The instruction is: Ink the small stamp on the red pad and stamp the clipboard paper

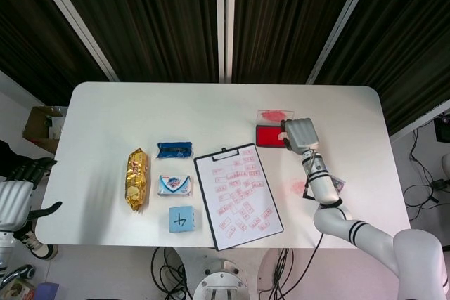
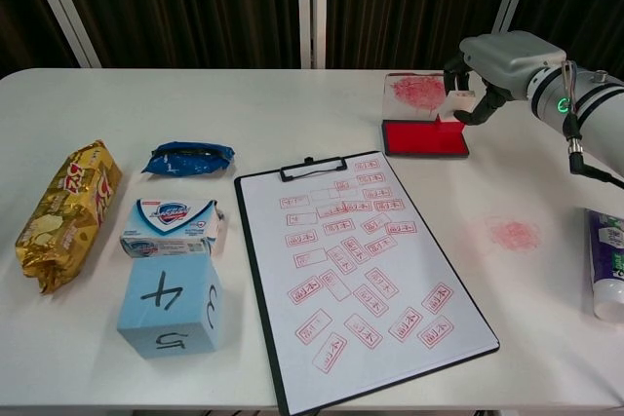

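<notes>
My right hand point(image 2: 499, 57) pinches the small white stamp point(image 2: 455, 104), its red base down over the right end of the red ink pad point(image 2: 421, 138). Whether the base touches the ink I cannot tell. In the head view the same hand point(image 1: 299, 135) covers the right edge of the pad point(image 1: 269, 136) and hides the stamp. The clipboard point(image 2: 292, 174) lies left of and nearer than the pad, its paper point(image 2: 361, 270) carrying several red stamp marks. My left hand point(image 1: 20, 198) hangs off the table's left edge, holding nothing, fingers apart.
The pad's clear lid point(image 2: 421, 92), smeared red, lies behind it. A red ink smudge point(image 2: 514, 234) marks the table at the right, near a tube point(image 2: 608, 270). To the left lie a gold snack bag point(image 2: 66, 211), blue packet point(image 2: 190, 158), soap box point(image 2: 173, 226) and blue cube point(image 2: 171, 304).
</notes>
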`<state>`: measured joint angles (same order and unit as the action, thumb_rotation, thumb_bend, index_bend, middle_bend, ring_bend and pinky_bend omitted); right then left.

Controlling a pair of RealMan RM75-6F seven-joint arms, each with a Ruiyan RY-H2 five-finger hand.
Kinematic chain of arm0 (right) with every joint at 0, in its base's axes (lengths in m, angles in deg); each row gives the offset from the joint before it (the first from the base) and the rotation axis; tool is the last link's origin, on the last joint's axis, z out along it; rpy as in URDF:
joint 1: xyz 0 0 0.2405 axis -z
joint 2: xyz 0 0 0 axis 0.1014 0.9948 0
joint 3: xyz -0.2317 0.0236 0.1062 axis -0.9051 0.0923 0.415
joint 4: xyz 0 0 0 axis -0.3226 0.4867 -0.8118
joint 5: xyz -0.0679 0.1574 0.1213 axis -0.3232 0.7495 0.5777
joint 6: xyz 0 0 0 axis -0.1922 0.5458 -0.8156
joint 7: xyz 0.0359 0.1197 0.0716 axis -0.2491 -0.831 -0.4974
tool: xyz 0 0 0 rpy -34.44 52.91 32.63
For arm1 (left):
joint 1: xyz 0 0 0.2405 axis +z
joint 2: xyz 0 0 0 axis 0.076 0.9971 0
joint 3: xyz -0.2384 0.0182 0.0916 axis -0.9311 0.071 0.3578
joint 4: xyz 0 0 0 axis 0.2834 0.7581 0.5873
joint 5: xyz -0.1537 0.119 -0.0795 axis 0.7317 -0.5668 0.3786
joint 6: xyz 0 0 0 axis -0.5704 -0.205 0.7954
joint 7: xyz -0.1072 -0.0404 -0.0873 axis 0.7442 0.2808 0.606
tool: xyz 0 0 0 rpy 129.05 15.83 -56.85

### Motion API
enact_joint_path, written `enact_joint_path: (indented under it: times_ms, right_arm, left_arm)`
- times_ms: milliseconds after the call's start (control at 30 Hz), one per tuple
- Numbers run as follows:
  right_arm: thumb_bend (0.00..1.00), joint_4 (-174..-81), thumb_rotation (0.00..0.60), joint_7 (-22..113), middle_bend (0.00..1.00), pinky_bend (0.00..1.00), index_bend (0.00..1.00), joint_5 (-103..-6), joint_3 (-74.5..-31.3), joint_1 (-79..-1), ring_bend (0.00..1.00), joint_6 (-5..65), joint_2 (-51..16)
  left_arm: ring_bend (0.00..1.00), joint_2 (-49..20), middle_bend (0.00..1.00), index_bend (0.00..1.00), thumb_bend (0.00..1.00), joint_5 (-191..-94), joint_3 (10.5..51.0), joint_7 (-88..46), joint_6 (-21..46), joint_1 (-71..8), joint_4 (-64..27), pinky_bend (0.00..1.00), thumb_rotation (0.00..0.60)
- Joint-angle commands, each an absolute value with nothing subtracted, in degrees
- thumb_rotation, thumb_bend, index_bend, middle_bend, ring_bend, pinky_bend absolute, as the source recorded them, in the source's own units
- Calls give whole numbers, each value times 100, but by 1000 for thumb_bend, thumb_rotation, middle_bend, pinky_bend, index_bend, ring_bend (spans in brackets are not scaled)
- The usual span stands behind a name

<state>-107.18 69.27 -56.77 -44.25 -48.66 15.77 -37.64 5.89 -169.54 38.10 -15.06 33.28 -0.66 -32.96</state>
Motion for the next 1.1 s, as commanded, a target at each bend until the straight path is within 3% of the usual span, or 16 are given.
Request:
enact_joint_path:
  times_ms: [33, 400, 1100]
  right_arm:
    - [441, -10563, 600, 7158, 765, 992, 899, -5274, -4283, -5052, 906, 1294, -3890]
    - [446, -10190, 600, 7749, 782, 992, 918, -4365, -4158, -5509, 906, 818, -4085]
    - [459, -9580, 600, 8200, 803, 992, 941, -3614, -4316, -5903, 910, 559, -4417]
  left_arm:
    - [155, 585, 171, 197, 0, -16939, 3805, -1490, 3307, -74, -3279, 254, 600]
    - [155, 564, 172, 197, 0, -16910, 3782, -1465, 3223, -130, -3231, 255, 600]
    - [155, 559, 171, 197, 0, -16860, 3787, -1435, 3198, -121, -3181, 255, 600]
